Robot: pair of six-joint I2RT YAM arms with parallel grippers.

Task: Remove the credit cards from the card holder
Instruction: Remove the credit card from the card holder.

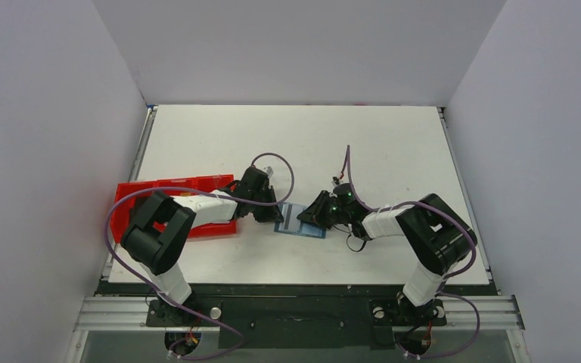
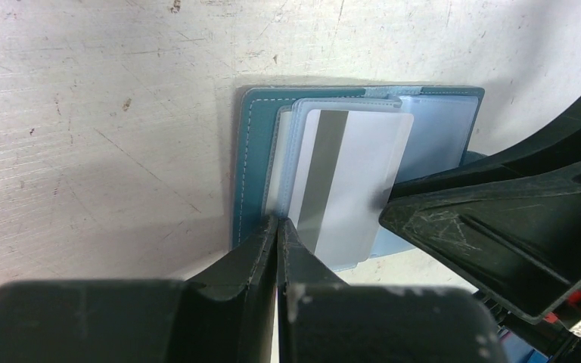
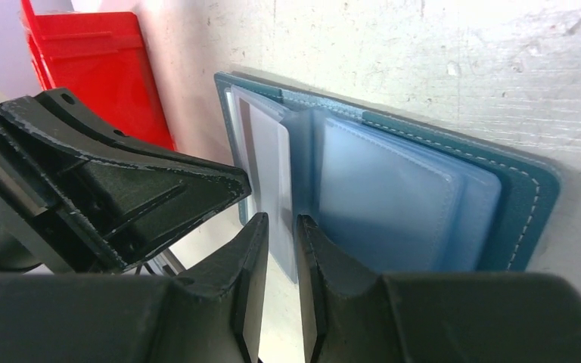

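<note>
The open card holder (image 1: 300,220) lay on the surface (image 1: 295,144) near the red tray (image 1: 132,198). The right pincer (image 3: 281,221) was closing on a clear sleeve (image 3: 266,159); the left pincer (image 2: 278,224) was closed at a corner of the credit card (image 2: 355,181).

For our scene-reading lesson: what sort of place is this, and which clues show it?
Probably a robotics lab test cell: plain walls box in a white table, the left arm and right arm are bolted at its near edge, with a red tray and card holder laid out.
</note>
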